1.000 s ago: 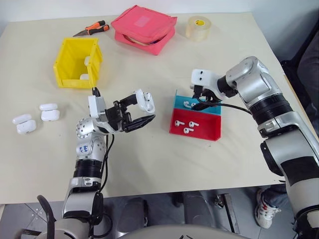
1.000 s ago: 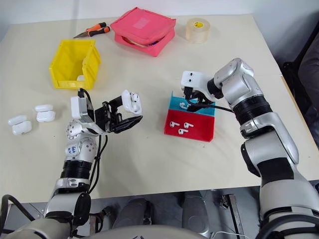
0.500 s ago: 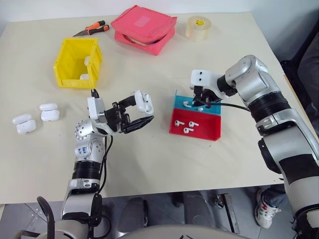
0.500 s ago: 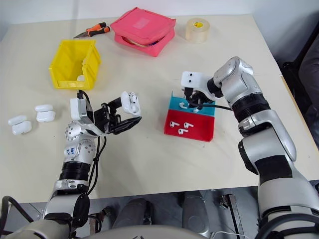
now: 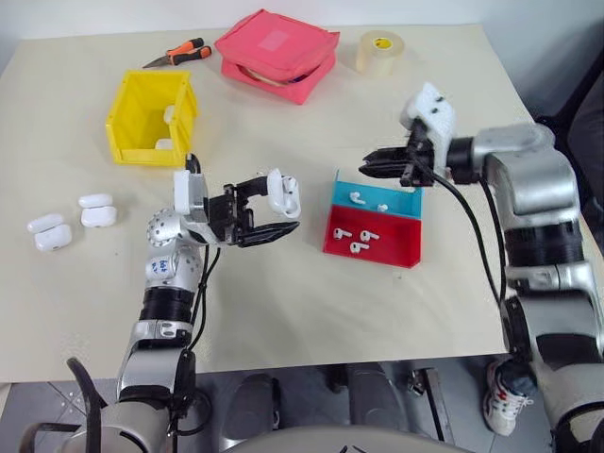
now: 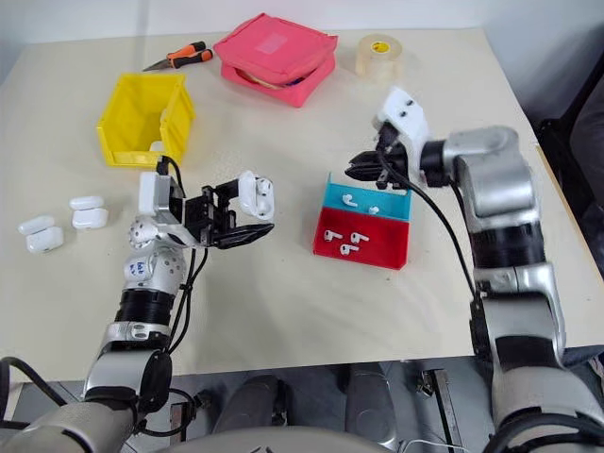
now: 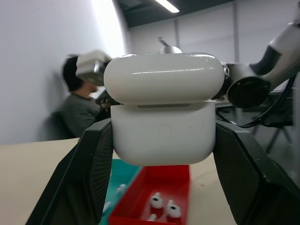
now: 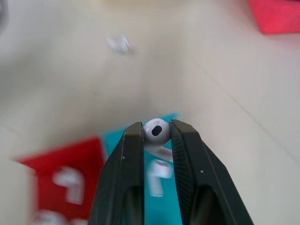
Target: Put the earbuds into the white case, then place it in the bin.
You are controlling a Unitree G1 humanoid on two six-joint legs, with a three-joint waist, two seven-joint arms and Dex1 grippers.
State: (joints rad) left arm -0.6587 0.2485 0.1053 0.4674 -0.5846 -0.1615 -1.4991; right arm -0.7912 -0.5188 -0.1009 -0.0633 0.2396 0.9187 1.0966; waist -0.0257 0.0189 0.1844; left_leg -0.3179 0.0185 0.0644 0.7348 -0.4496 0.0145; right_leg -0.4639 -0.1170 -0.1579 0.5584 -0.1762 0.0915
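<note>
My left gripper (image 5: 274,209) is shut on the white case (image 5: 281,192), held up above the table left of the trays. In the left wrist view the case (image 7: 164,122) sits between both fingers with its lid on top. My right gripper (image 5: 365,168) hovers over the far edge of the blue tray (image 5: 401,197), pointing left. It is shut on one earbud (image 8: 157,131). Two earbuds (image 5: 358,197) lie in the blue tray and three (image 5: 356,241) in the red tray (image 5: 392,247). The yellow bin (image 5: 127,118) stands at the far left with white cases inside.
Two more white cases (image 5: 97,209) lie at the table's left edge. At the far side are a pink pouch (image 5: 276,52), a tape roll (image 5: 380,51) and orange-handled pliers (image 5: 175,54). A seated person (image 7: 79,112) shows in the background of the left wrist view.
My right gripper closed on an earbud in the blue tray, lifted it out and turned to point left. The left gripper with the case has hardly moved.
</note>
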